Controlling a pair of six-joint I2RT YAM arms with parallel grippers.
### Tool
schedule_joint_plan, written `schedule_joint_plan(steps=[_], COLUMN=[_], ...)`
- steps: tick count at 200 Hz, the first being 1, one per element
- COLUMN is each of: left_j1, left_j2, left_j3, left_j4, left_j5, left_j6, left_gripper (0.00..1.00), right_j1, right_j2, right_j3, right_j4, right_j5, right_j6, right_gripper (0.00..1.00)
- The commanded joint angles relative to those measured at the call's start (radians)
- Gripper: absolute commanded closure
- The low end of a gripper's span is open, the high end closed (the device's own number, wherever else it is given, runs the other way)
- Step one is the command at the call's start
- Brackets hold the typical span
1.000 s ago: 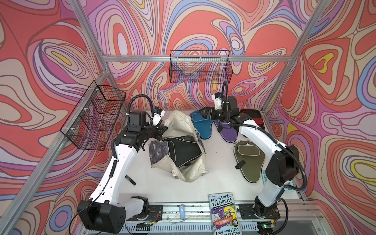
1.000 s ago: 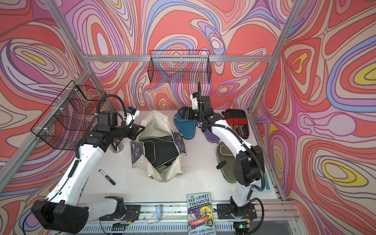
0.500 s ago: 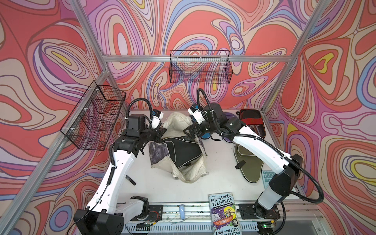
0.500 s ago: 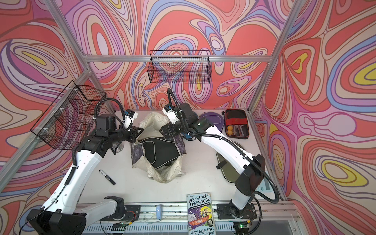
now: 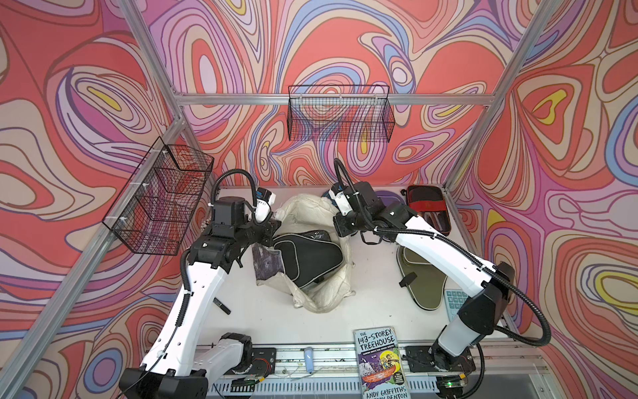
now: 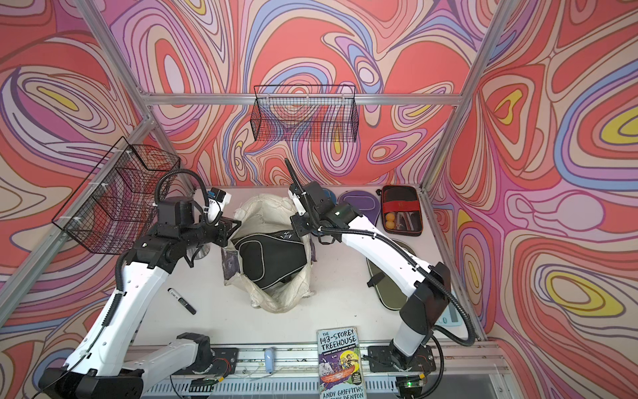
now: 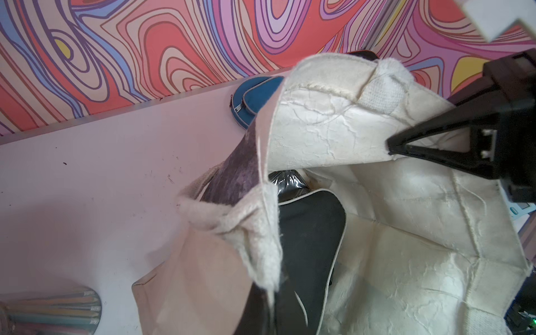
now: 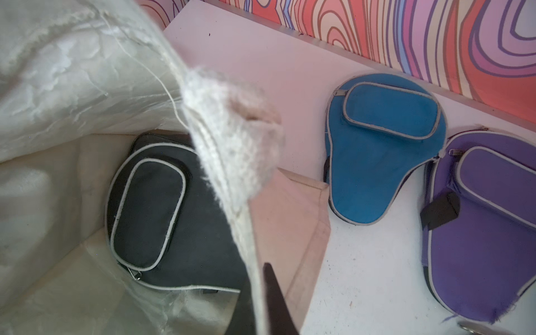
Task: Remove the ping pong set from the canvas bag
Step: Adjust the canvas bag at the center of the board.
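- Now left pincer (image 7: 391,150) clenched on canvas bag (image 5: 303,210) rim at 10 o'clock, right pincer (image 8: 256,304) at 2 o'clock.
- Best spread the rim evenly to free the black cover (image 5: 307,259) inside.
- Only the right wrist view shows the blue cover (image 8: 383,150) whole, on the worktop (image 5: 373,286) at 1 o'clock.

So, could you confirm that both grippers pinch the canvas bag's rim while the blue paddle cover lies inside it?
Not quite: the right wrist view shows the black paddle cover inside the canvas bag; the blue paddle cover lies on the table beside the purple paddle cover. The left gripper and right gripper do pinch the bag's rim.
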Motion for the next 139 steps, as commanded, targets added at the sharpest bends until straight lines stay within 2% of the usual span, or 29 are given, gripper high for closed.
schedule_joint_plan(steps=[1,35,50,70,139], left_j1=[-0.006,-0.006,-0.007,-0.017,-0.142], left_j2=[-0.01,0.029,0.044,0.063,0.125], left_j3=[0.05,0.103,0.122,0.139,0.163], left_j4=[-0.055,-0.086,-0.088,-0.078,-0.064], left_j5=[-0.008,0.008,0.02,0.031,-0.012], left_j6=[0.023,0.028,0.025,0.015,0.001], left_gripper=[1.0,1.0,1.0,1.0,1.0], right_j1=[0.003,0.001,0.002,-0.008,-0.168], right_j2=[-0.073,-0.078,-0.087,-0.108,-0.186], right_j3=[0.105,0.265,0.281,0.234,0.028], right_j4=[-0.134,-0.317,-0.351,-0.351,-0.291], right_j5=[0.013,0.095,0.145,0.213,0.175], right_j6=[0.017,0.031,0.034,0.033,0.047], right_gripper=[1.0,1.0,1.0,1.0,1.0])
